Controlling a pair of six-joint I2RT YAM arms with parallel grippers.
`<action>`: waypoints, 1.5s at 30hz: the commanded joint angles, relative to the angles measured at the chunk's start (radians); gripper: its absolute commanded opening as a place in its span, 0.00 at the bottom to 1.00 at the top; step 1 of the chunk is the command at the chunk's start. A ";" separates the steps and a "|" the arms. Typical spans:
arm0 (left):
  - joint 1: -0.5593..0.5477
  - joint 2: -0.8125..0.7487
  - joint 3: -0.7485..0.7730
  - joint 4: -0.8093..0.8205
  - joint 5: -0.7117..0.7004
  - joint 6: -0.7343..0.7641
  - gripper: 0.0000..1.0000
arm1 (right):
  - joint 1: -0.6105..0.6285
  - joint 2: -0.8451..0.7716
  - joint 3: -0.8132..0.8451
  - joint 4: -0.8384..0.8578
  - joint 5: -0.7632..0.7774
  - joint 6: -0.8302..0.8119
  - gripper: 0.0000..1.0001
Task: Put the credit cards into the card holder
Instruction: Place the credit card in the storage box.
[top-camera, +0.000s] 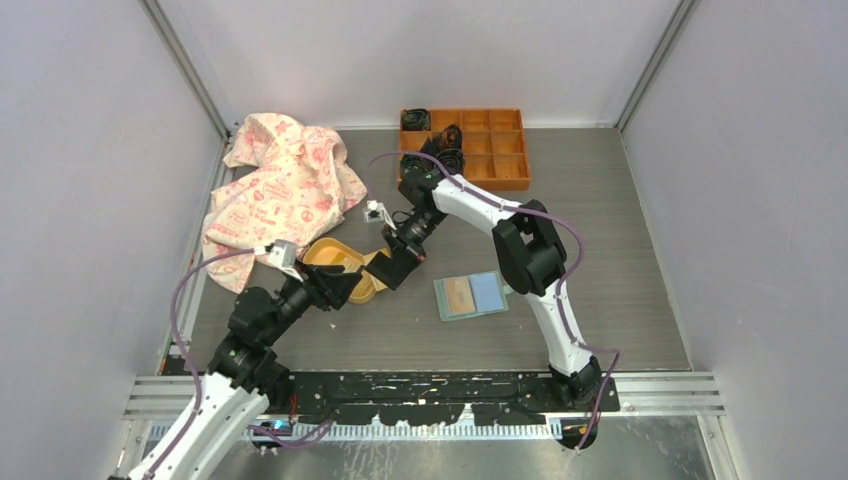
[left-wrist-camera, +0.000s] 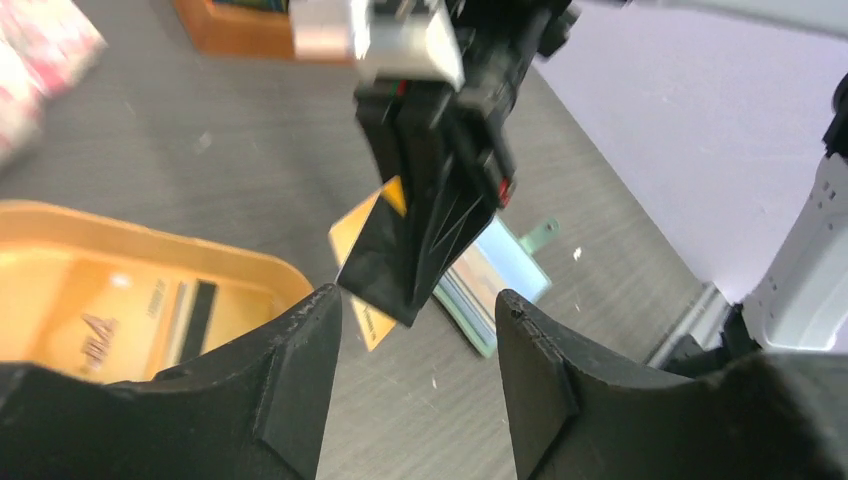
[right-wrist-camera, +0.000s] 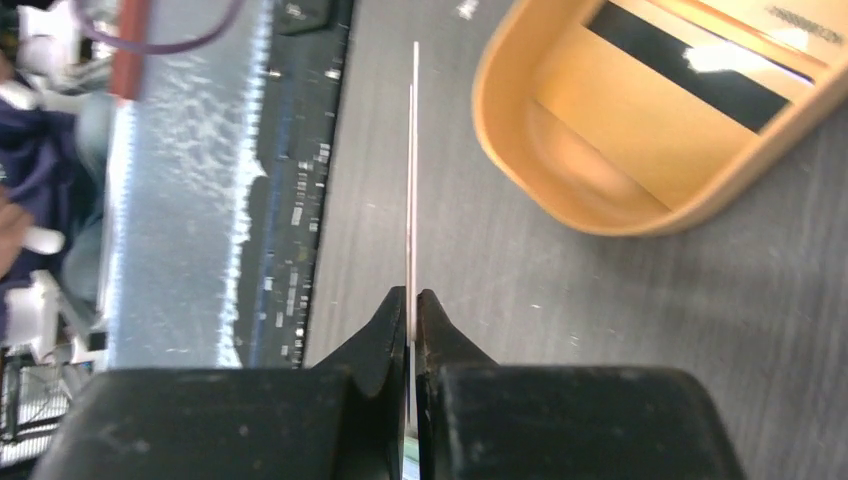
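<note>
Right gripper (right-wrist-camera: 411, 300): right wrist view. The jaws are closed on one end of a card (right-wrist-camera: 412, 200), seen edge-on as a thin pale line held upright above the worktop.
Dish (right-wrist-camera: 610, 140): ahead and to the right of the card, apart from it. A dark-striped card (right-wrist-camera: 690, 70) lies flat inside.
Left gripper (left-wrist-camera: 415, 320): left wrist view. The fingers (left-wrist-camera: 300, 380) are spread wide with nothing between them, and the right gripper hangs just ahead with orange card corners showing.
Holder (left-wrist-camera: 500, 270): beyond the right gripper, lying open and flat.
Top view: the dish sits left of the worktop's middle, with both grippers at its right rim. The holder lies near the middle, toward the near edge, and a card appears to sit in one sleeve.
Tray (top-camera: 490, 150): at the far edge.
Cloth (top-camera: 285, 185): at the far-left corner.
Handling: the card is likely light, stiff, thin and slippery. It is best pinched across its flat faces at one short end, so the free end can lead into a sleeve. The holder is probably soft and light, and may slide unless the left gripper steadies it.
</note>
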 joint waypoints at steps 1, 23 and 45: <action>0.006 -0.179 0.084 -0.172 -0.118 0.142 0.59 | 0.028 -0.115 -0.030 0.297 0.222 0.151 0.04; 0.113 0.173 0.508 -0.531 0.216 0.787 0.62 | 0.109 -0.193 -0.016 0.533 0.370 0.154 0.04; 0.590 0.610 0.397 -0.086 0.991 0.897 0.58 | 0.131 -0.255 -0.197 0.756 0.367 0.224 0.04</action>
